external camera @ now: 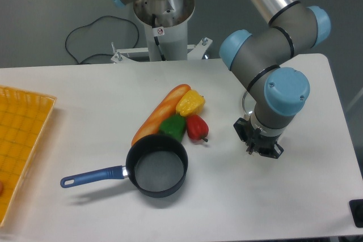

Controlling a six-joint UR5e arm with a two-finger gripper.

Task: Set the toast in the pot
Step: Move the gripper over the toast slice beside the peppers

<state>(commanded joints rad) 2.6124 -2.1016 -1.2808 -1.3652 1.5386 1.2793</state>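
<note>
One gripper [262,147] points straight down at the table's [85,94] right side, its fingers hidden beneath the wrist, so their spacing cannot be told. Well to its left the pot [157,165] stands, beside an orange loaf [160,114] and three peppers [188,118]. Toast appears nowhere, perhaps hidden.

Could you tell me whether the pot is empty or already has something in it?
Empty. The pot sits upright on the table, and its bare grey bottom shows all the way across, with no toast or anything else inside.

arm [266,55]: grey links | light-blue joint caps | silver tube | black wrist end, detail unclear
</note>
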